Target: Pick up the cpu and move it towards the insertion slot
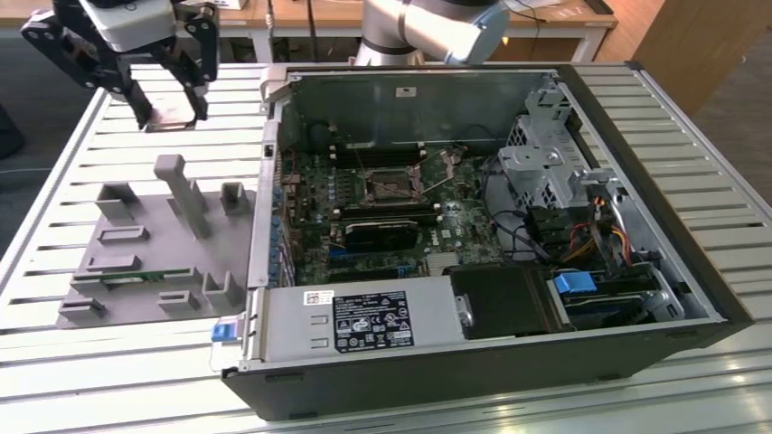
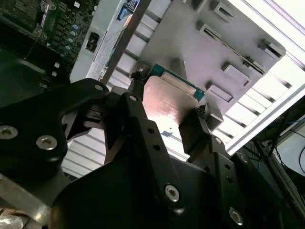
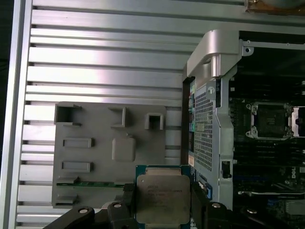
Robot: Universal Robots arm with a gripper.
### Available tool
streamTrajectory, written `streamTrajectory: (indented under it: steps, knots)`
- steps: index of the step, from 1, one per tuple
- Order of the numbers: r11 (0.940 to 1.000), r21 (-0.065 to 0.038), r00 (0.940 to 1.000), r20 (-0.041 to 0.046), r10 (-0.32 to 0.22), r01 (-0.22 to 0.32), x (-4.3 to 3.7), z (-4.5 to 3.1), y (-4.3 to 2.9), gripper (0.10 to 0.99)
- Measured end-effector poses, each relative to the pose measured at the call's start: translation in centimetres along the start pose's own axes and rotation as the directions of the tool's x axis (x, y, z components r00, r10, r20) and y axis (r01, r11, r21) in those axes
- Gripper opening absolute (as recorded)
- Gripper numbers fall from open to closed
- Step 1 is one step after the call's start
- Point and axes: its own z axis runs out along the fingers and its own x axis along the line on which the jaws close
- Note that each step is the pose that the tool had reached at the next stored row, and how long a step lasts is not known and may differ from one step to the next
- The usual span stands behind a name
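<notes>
1. I see the tool (image 1: 170, 110) in the upper left of the exterior view, hanging from the arm (image 1: 435, 27) that enters at the top edge.
2. Its two black fingers (image 1: 143, 107) are closed in on the cpu (image 1: 172, 114), one on each opposite edge. The opening is just as wide as the chip.
3. In the first wrist view the cpu (image 3: 163, 198) shows its silvery metal top and a thin green rim, pinched in the tool (image 3: 163, 206).
4. In the second wrist view the cpu (image 2: 164, 107) shows as a pale plate in the tool (image 2: 167, 95), with a finger (image 2: 136, 90) touching its edge.
5. The cpu is off the desk (image 1: 72, 362), raised above the far end of the grey fixture (image 1: 157, 244) and touching neither.
6. The fixture lies flat on the slatted desk, at the exterior view's left of the open computer case (image 1: 675, 271).
7. A green memory strip (image 1: 136, 278) sits in the fixture near its front edge.
8. The insertion slot (image 1: 392, 185) is on the motherboard (image 1: 458, 226) inside the case, near the middle of the exterior frame. It has a metal frame and a dark centre.
9. The first wrist view also shows the insertion slot (image 3: 270, 120).
10. The cpu and the slot are well apart, with the case's side wall between them.
</notes>
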Motion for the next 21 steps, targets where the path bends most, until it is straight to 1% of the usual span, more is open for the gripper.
streamTrajectory:
  steps: [7,15,21]
  knots:
    - [1.0000,0.000,1.0000,-0.0001,0.000,0.000,-2.04,0.09,-0.04,0.541]
    - [1.0000,0.000,1.0000,0.0000,0.000,0.000,-4.01,0.18,-0.09,0.541]
    - [1.0000,0.000,1.0000,0.0000,0.000,0.000,-5.74,0.26,-0.13,0.541]
